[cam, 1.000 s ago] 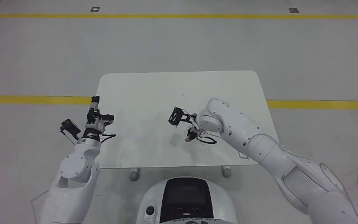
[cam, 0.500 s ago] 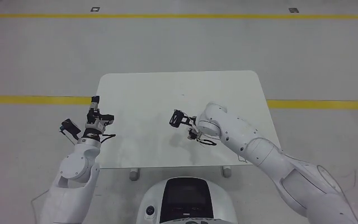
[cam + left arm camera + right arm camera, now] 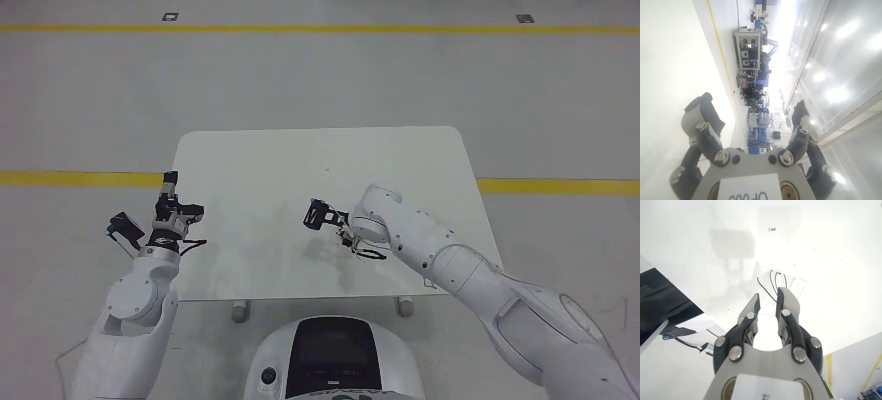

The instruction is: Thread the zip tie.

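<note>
Several zip ties point(image 3: 770, 278) run behind the right jaws.

The right pincer point(image 3: 768, 292), jaws parted, hangs over black zip ties point(image 3: 770, 278) in a clear bag point(image 3: 799, 284).

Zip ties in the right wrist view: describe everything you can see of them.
The zip ties are a few thin black plastic-looking strands, gently curved, lying flat on or in a clear bag on the white table. The open right gripper is poised at their near ends; one strand passes behind a fingertip, contact unclear.
</note>
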### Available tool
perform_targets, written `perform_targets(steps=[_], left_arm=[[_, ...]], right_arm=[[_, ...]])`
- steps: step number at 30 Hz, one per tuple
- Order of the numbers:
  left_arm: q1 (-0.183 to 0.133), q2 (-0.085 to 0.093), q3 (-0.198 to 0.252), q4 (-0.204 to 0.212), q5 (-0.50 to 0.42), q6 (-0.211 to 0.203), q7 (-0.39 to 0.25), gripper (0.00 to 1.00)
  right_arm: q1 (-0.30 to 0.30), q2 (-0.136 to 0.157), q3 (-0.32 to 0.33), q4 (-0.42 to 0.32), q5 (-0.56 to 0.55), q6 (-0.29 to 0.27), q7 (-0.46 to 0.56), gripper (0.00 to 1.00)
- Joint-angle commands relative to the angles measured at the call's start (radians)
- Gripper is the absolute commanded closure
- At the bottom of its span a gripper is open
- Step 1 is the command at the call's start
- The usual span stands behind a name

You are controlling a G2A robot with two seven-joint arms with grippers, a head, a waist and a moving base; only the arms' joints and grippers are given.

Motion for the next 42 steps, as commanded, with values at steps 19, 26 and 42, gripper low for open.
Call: perform_targets(steps=[19,26,42], left_arm=[[0.0,0.0,0.0,0.0,0.0,0.0,0.0,0.0],[0.0,0.0,0.0,0.0,0.0,0.0,0.0,0.0],[0.0,0.0,0.0,0.0,0.0,0.0,0.0,0.0]], right_arm=[[0.079,-0.053,-0.172,0.105,0.118,0.0,0.014,0.73],[0.108,-0.061,-0.214,0.146,0.119,0.0,-0.02,0.84],[0.132,-0.111,-0.281,0.236,0.176,0.0,-0.02,0.78]])
